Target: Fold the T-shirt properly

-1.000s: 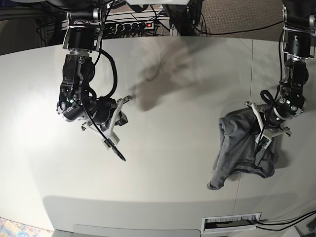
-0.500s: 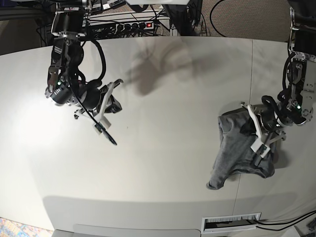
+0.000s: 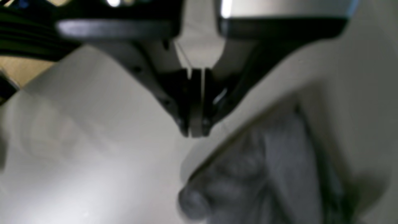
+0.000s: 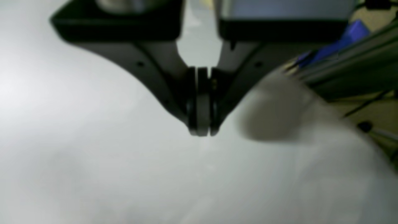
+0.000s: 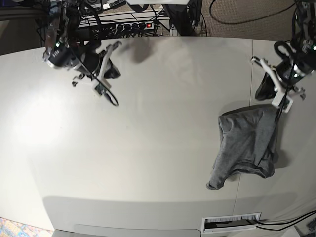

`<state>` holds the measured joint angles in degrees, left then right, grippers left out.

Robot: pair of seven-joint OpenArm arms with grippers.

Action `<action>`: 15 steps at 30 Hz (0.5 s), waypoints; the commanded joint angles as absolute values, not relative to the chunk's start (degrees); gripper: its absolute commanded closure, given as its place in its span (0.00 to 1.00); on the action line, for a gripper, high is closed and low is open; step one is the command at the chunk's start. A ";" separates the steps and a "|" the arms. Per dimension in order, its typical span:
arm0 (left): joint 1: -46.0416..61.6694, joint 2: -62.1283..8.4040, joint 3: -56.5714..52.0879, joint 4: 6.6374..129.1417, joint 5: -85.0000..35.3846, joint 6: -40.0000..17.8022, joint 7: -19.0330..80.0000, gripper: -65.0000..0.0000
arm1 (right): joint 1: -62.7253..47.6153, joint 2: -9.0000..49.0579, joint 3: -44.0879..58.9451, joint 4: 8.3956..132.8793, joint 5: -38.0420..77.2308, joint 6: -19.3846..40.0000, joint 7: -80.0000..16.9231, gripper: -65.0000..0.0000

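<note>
While both arms hang raised over the counter [image 5: 158, 123], we see the left tool [image 3: 196, 132] with its jaws pressed together on nothing. The T-shirt [image 5: 247, 143] lies crumpled on the counter just below and ahead of that tool, apart from it, one sleeve trailing toward the near edge. In the left wrist view the grey cloth sits below the tool's tips, blurred. Our right tool [image 4: 201, 132] is likewise pinched tight and empty, hanging above bare counter near the far edge, well apart from the shirt.
</note>
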<state>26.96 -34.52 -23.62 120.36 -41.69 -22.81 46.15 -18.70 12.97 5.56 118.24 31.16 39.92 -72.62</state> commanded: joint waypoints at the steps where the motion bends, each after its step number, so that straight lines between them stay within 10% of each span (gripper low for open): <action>1: 29.17 -34.30 -25.80 122.06 -43.57 -23.03 44.56 1.00 | -19.90 13.19 5.74 120.36 31.90 40.00 -71.57 1.00; 15: 55.44 -19.49 -37.82 123.79 -49.50 -34.28 43.09 1.00 | -44.01 13.19 5.74 128.25 26.04 40.00 -71.55 1.00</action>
<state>54.83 -19.03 -37.32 123.02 -48.93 -34.15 44.05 -43.64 12.84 5.56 127.20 25.39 39.94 -72.16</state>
